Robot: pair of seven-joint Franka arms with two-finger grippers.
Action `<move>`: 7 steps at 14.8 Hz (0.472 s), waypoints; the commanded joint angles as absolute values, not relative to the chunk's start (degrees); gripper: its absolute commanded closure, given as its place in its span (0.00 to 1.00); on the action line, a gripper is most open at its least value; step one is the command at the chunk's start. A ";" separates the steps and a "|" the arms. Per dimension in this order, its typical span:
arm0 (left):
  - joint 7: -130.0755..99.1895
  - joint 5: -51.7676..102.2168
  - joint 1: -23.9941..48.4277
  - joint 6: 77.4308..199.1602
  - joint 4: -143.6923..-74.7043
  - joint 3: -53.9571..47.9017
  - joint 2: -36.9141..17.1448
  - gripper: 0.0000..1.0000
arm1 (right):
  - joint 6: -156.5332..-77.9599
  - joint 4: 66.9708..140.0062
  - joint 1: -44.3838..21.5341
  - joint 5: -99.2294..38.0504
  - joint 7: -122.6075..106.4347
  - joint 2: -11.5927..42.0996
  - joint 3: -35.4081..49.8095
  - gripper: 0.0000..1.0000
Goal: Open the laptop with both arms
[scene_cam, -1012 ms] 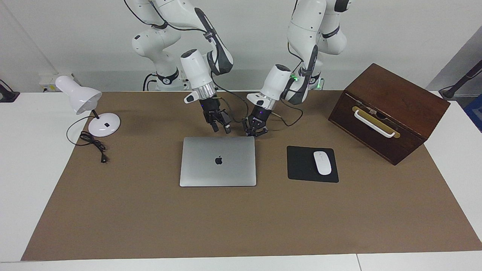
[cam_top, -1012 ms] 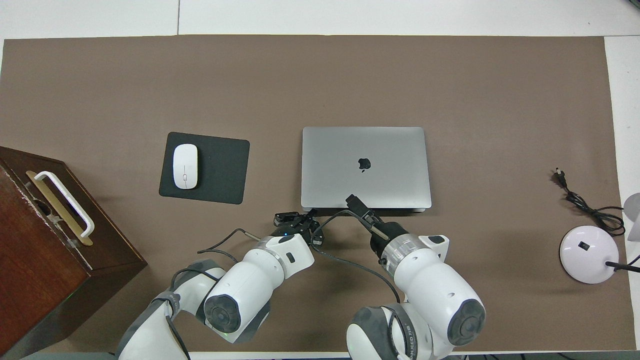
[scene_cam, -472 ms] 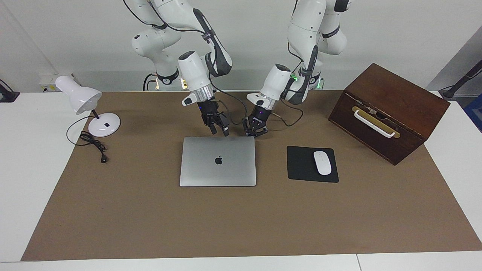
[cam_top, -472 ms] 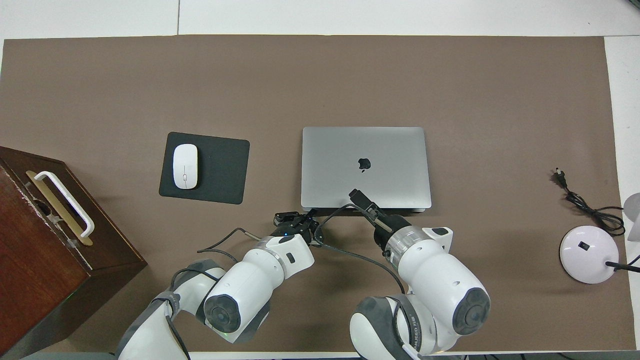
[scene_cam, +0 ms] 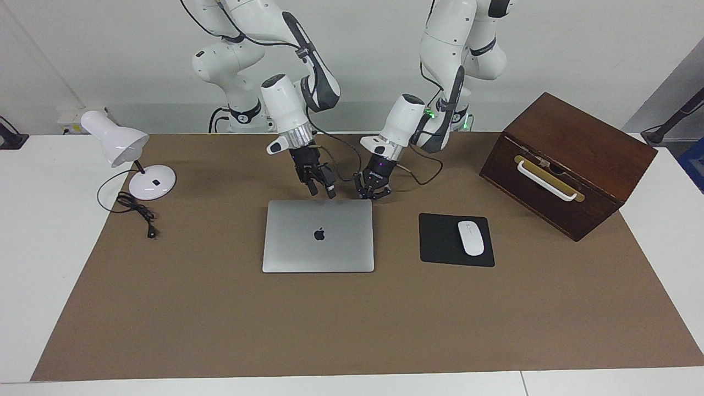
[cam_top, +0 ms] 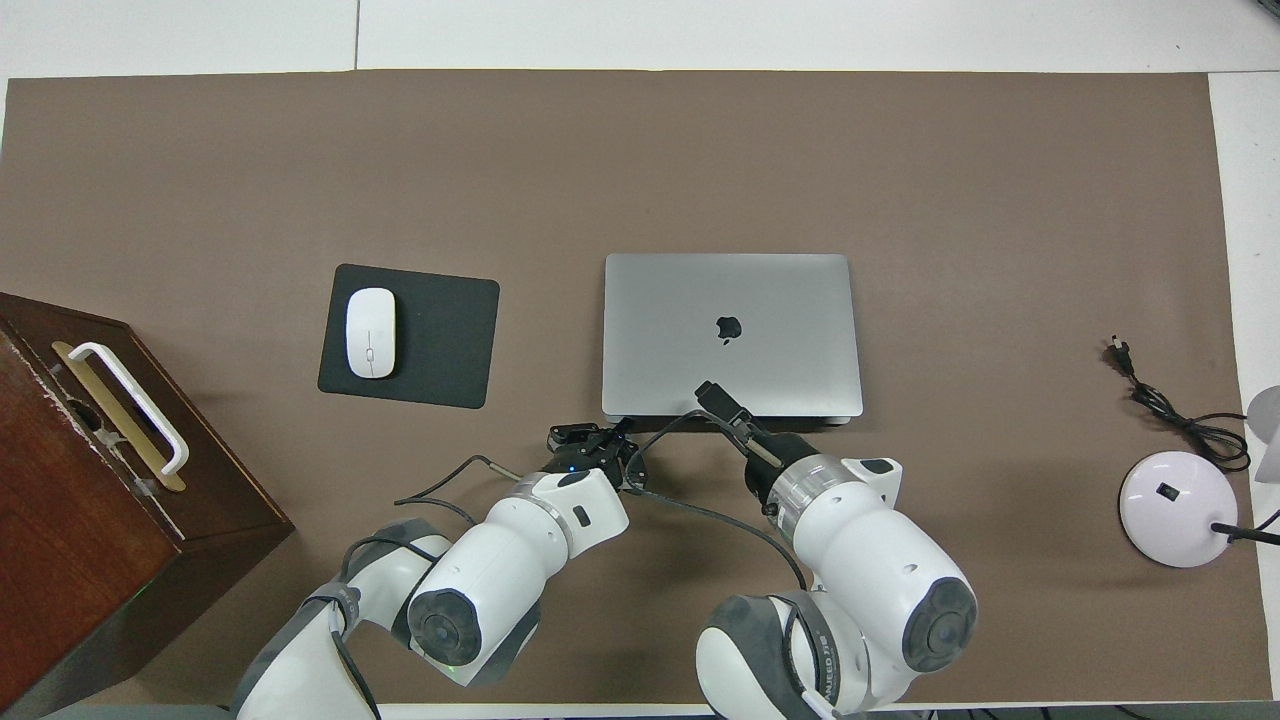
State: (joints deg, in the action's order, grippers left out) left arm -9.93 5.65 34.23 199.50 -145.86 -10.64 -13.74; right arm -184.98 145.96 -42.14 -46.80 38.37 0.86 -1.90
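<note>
The laptop [scene_cam: 318, 235] lies closed; both grippers sit at its robot-side edge. Left gripper [scene_cam: 374, 192]: grip state unclear; right gripper [scene_cam: 322, 188]: open and empty.

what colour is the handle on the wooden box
White, mounted on a gold-coloured plate; the handle on the wooden box shows best in the facing view.

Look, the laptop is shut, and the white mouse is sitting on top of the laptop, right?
Not quite. The laptop is shut, but the white mouse sits on the black mouse pad beside it, toward the left arm's end of the table. The facing view shows this.
</note>
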 commanded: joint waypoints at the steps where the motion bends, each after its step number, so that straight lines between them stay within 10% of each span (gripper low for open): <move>1: -7.73 6.77 34.98 200.39 -144.49 -8.88 -16.79 1.00 | -183.52 145.46 -42.45 -49.13 36.21 1.32 -1.76 0.00; 7: -7.73 6.77 35.24 200.39 -144.40 -8.70 -16.79 1.00 | -184.22 145.02 -42.71 -49.13 36.39 3.51 -1.76 0.00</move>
State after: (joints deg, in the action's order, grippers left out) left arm -9.80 5.65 34.27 199.50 -145.86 -10.59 -13.75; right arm -184.41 145.96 -42.59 -46.92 38.37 2.94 -1.85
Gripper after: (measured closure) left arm 0.991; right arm 0.000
